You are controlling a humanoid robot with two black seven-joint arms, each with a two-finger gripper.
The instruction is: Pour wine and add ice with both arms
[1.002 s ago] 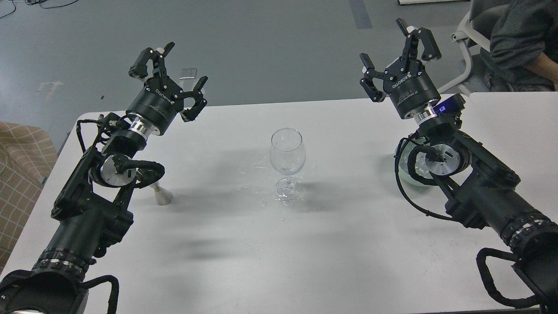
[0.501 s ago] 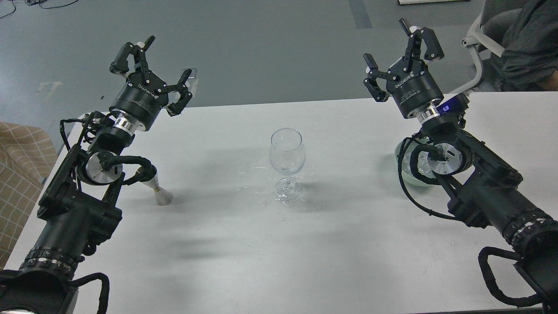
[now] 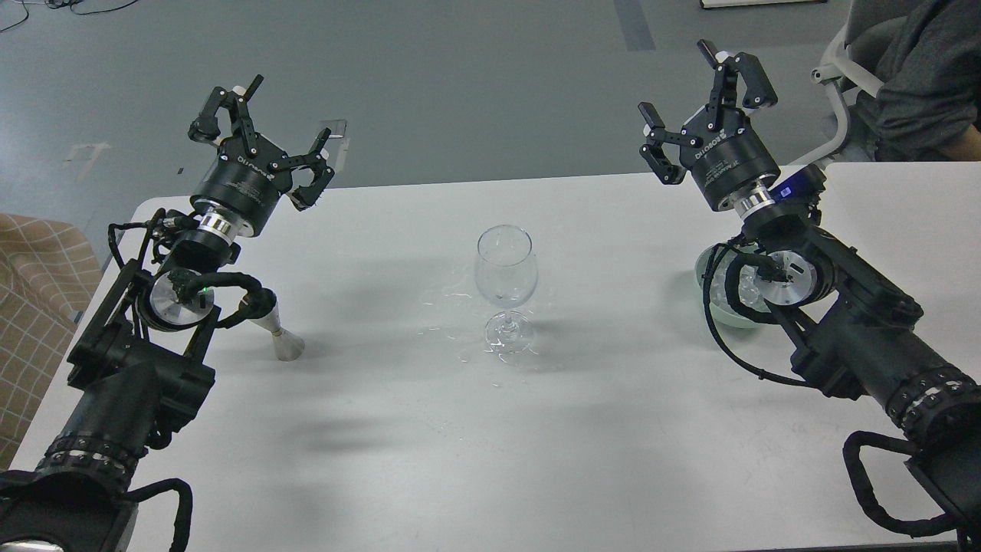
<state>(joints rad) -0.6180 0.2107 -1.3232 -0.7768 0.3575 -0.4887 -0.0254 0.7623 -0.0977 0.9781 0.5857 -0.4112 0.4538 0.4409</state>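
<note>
A clear stemmed wine glass (image 3: 504, 284) stands upright and empty at the middle of the white table (image 3: 429, 429). A pale green bowl (image 3: 720, 295) holding clear ice cubes (image 3: 723, 285) sits at the right, mostly hidden behind my right arm. A small pale cone-shaped piece (image 3: 282, 341), perhaps a bottle's mouth, pokes out from behind my left arm; what it belongs to is hidden. My left gripper (image 3: 264, 138) is open and empty above the table's far left edge. My right gripper (image 3: 705, 96) is open and empty above the far right edge.
Small wet spots lie on the table around the glass's foot (image 3: 460, 337). A seated person (image 3: 920, 84) on a white chair is at the far right corner. A tan checked seat (image 3: 31, 284) stands left of the table. Grey floor lies beyond the far edge.
My left gripper has shifted a little to the left, staying by the table's far left edge. My right gripper has barely shifted. The glass has not moved.
</note>
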